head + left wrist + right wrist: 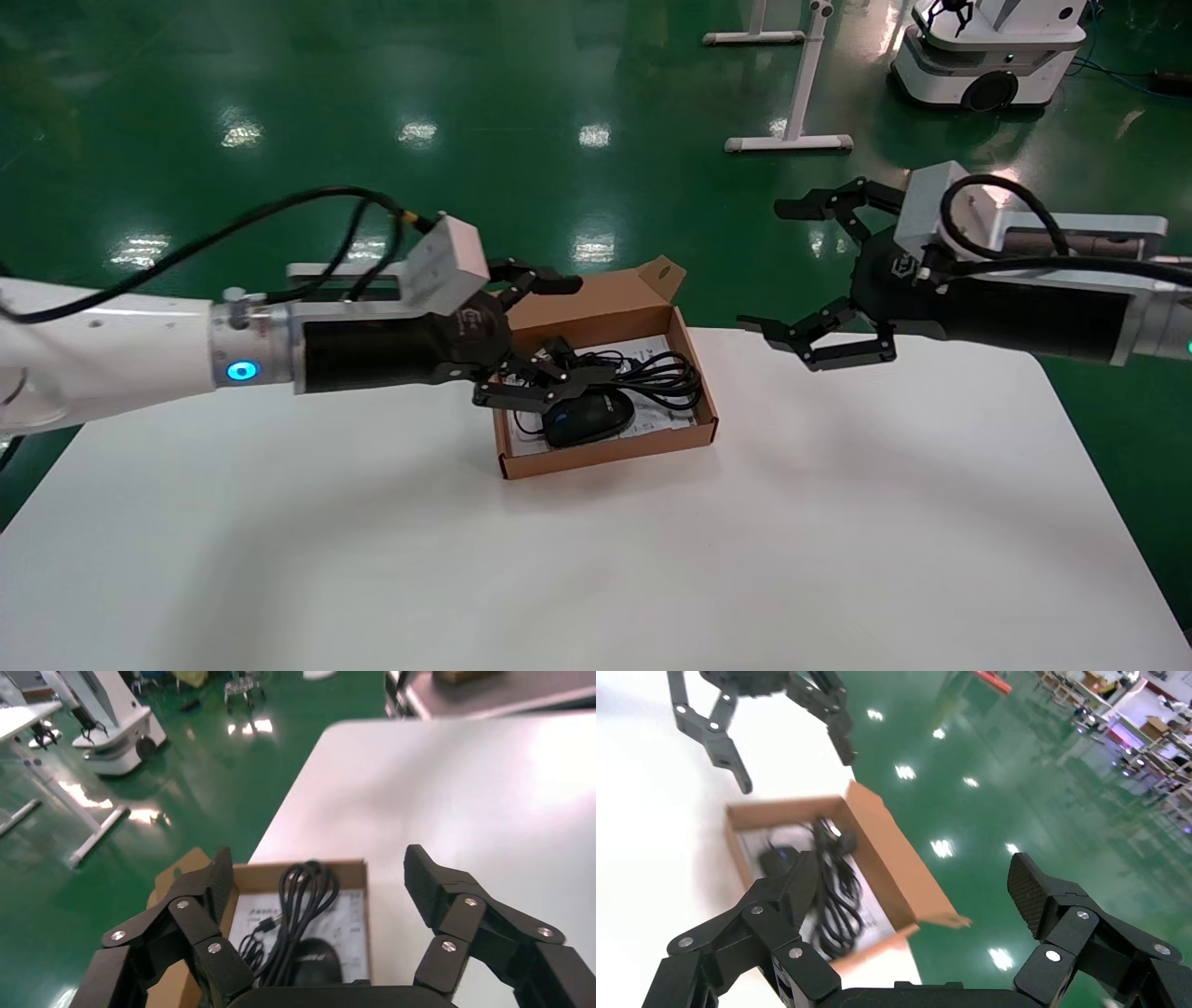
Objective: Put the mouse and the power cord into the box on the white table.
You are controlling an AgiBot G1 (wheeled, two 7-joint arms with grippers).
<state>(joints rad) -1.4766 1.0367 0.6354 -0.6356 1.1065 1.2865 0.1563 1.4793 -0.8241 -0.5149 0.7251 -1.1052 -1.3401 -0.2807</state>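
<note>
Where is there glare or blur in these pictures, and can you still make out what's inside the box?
Head view: ceiling lights glare off the green floor; the box is sharp, with the mouse and power cord inside. Left wrist view: the white table is washed out and soft. Right wrist view: the box contents are smeared, the floor streaked with reflections.

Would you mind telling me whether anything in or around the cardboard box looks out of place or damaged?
Nothing stands out. The mouse and the power cord both lie inside the box, which sits flat on the white table with its lid open. The left gripper hangs open over the box; the right gripper is open, off to the side.
</note>
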